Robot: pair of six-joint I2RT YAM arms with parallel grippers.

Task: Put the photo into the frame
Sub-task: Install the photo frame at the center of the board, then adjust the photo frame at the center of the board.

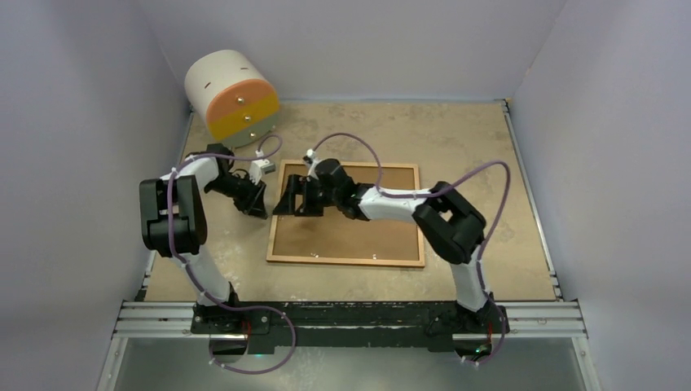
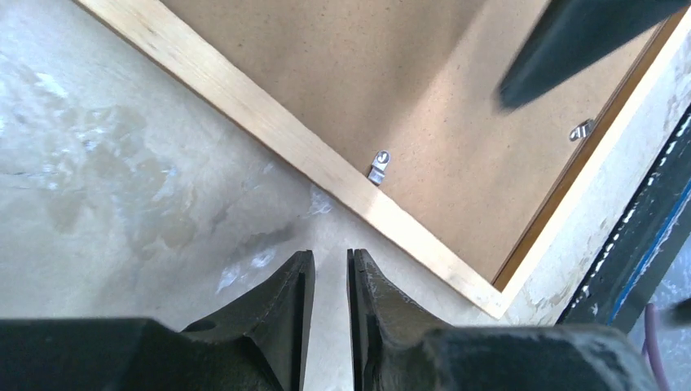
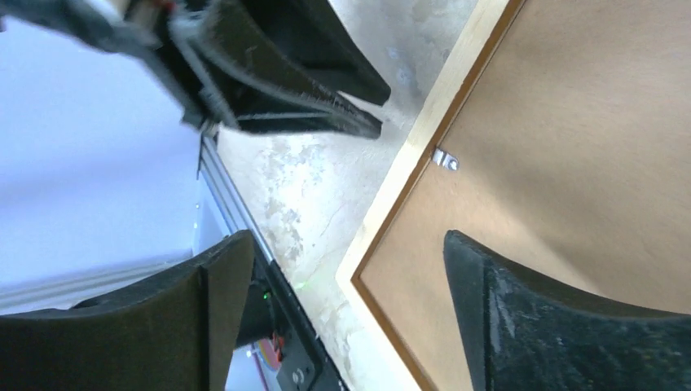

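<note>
The frame (image 1: 346, 260) lies flat mid-table, back side up, with the plain brown backing board (image 1: 358, 224) filling it. The photo is not in view. My left gripper (image 1: 254, 199) hangs just off the frame's left edge; in the left wrist view (image 2: 330, 257) its jaws are almost shut with a narrow empty gap over bare table, beside the pale wooden rim (image 2: 285, 138) and a small metal clip (image 2: 378, 166). My right gripper (image 1: 297, 198) is wide open and empty over the frame's left edge, straddling the rim (image 3: 424, 138) in the right wrist view (image 3: 342, 244).
A white cylinder with an orange and yellow drawer front (image 1: 232, 96) stands at the back left. A metal rail (image 1: 350, 318) runs along the near edge. Grey walls close in both sides. The two grippers are close together at the frame's left edge.
</note>
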